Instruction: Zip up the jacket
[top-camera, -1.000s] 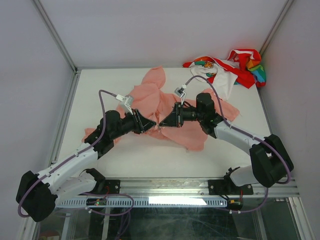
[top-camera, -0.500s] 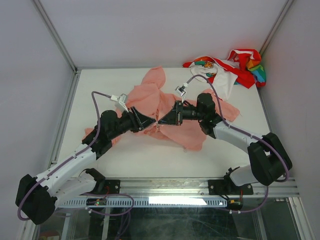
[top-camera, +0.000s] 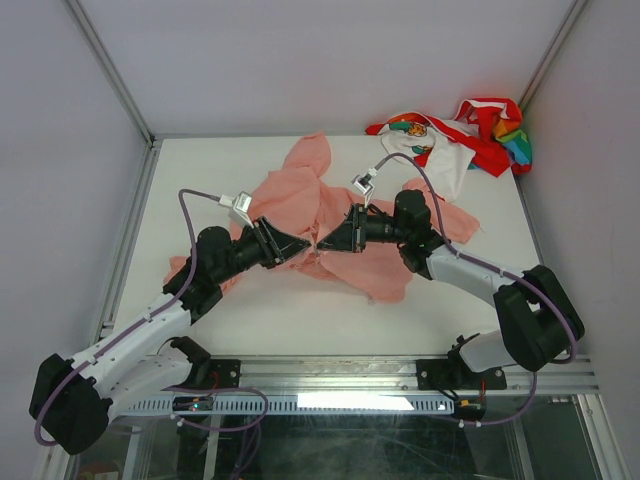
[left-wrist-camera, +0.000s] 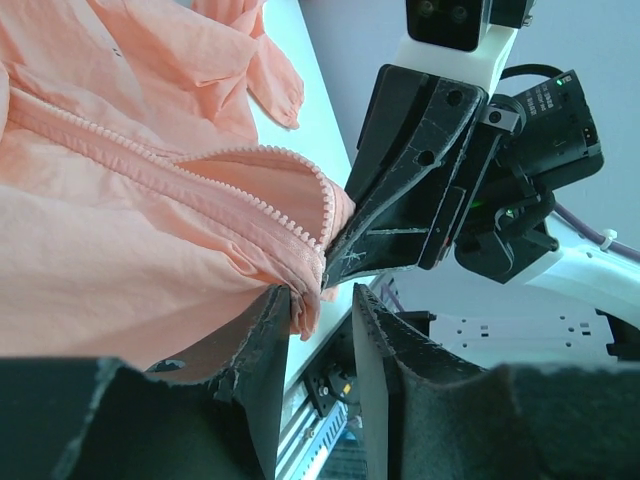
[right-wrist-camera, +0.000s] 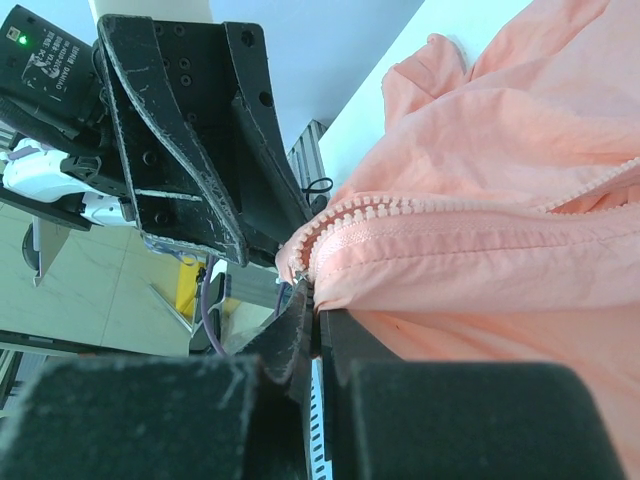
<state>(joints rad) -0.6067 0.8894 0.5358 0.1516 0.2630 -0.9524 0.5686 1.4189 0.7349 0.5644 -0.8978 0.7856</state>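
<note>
Mid-bench (top-camera: 300, 315), at the jacket's (top-camera: 300, 195) 6 o'clock hem, L pincer (left-wrist-camera: 322, 305) has closed in tip-to-tip w/ R pincer (right-wrist-camera: 313, 312), R clamped on one zip end, L narrowly agape round the other: ends approx. aligned for mating.

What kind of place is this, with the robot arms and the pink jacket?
Probably a robot practice lab. The left arm and right arm are bolted to a metal rail at a white table boxed in by plain walls, with the jacket laid out to practise on.
</note>
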